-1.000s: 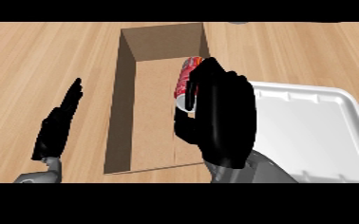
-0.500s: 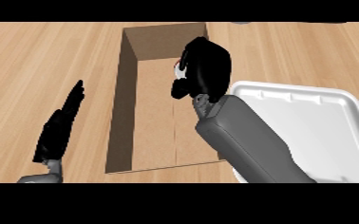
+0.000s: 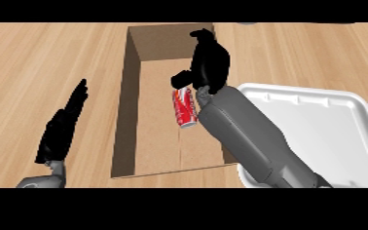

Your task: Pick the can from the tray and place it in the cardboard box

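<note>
nearest, at lower left: left hand (image 3: pixel 63 126), flat over the counter (image 3: pixel 57 58), fingers straight and together, pointing up and away, holding nothing, well clear of the box (image 3: pixel 126 126).

at lower right: tray (image 3: pixel 316 122), white, rimmed, just beside the box's right wall, partly covered by the grey right forearm crossing its near-left corner.

in the middle: can (image 3: pixel 185 107), lying on its side on the box floor, about midway between the left and right walls, about midway along the box. long axis running near to far, tilted slightly, far end leaning a little left toward the hand above it. red body with white markings along the side, pale rim at the near end; far end hidden under the hand.

just beyond: right hand (image 3: pixel 207 66), black, reaching over the box interior from the tray side, palm down, fingers relaxed and stretched away toward the far wall, thumb side hanging down by the can's far end. not curled round the can; whether the thumb touched the can could not be told.

farthest: box's far wall, upright, brown, open top, with bare wooden counter beyond on both sides.
</note>
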`<control>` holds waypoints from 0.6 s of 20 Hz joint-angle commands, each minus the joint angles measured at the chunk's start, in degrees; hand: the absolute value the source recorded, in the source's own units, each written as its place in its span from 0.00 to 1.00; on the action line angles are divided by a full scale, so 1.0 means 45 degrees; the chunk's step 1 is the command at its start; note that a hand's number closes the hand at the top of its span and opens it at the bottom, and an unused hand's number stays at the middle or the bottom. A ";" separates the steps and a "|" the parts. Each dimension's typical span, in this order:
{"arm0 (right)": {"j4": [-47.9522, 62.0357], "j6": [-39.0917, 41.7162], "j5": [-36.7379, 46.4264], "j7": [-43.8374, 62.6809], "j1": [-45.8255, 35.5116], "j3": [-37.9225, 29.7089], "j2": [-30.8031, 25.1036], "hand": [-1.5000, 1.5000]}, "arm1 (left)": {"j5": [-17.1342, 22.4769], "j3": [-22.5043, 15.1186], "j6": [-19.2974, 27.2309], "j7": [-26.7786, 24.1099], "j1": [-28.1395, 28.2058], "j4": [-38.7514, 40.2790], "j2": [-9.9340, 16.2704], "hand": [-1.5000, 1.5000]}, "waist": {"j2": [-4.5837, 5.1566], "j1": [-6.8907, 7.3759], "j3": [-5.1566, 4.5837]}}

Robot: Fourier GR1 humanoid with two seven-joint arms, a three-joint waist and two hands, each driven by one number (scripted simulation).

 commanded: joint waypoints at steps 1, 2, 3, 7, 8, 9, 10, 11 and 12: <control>0.0398 -0.3286 0.0143 -0.0076 -0.0038 -0.0401 0.0071 0.00 | -0.0383 -0.0273 0.0420 -0.0106 0.0036 0.0188 -0.0380 0.50 | 0.0002 -0.0170 0.0006; 0.0059 -0.3736 0.0420 0.0627 -0.0332 -0.0539 0.0072 0.00 | -0.0053 0.0063 0.0100 -0.0034 -0.0079 0.0114 -0.0031 0.50 | -0.0054 -0.0204 0.0003; 0.0434 -0.4583 0.0550 -0.0014 -0.0123 -0.1020 0.0072 0.00 | 0.0111 0.0244 -0.0024 0.0230 -0.0129 0.0011 0.0115 0.50 | -0.0005 -0.0175 0.0011; -0.0593 -0.6221 0.0670 -0.0025 0.0579 -0.1254 0.0072 0.00 | 0.0059 0.0292 -0.0016 -0.0090 0.0482 -0.0215 0.0209 0.50 | -0.0121 -0.0403 0.0012; -0.1280 -0.6480 0.0609 -0.0378 0.0888 -0.1159 0.0072 0.00 | 0.0121 0.0441 0.0068 -0.0162 0.0247 0.0135 0.0164 0.50 | -0.0132 -0.0556 0.0010; -0.1766 -0.6442 0.0140 -0.0557 0.0677 -0.1621 0.0072 0.00 | 0.0019 0.0467 0.0160 -0.0057 -0.0090 0.0500 0.0147 0.50 | -0.0115 -0.0650 0.0012; -0.2119 -0.6824 0.0332 -0.0425 0.1081 -0.1609 0.0072 0.00 | -0.0099 0.0329 0.0355 -0.0353 0.0281 0.0459 -0.0080 0.50 | -0.0149 -0.0671 0.0008; -0.2324 -0.7020 0.0444 -0.1035 0.1481 -0.2119 -0.0008 0.00 | 0.0086 0.0434 0.0210 -0.0423 0.0561 0.0200 0.0015 0.50 | -0.0157 -0.0704 0.0012; -0.2753 -0.7087 0.0949 -0.0633 0.1693 -0.2104 0.0071 0.00 | 0.0095 0.0677 0.0309 -0.0351 0.0375 0.0369 0.0128 0.50 | -0.0190 -0.0797 0.0004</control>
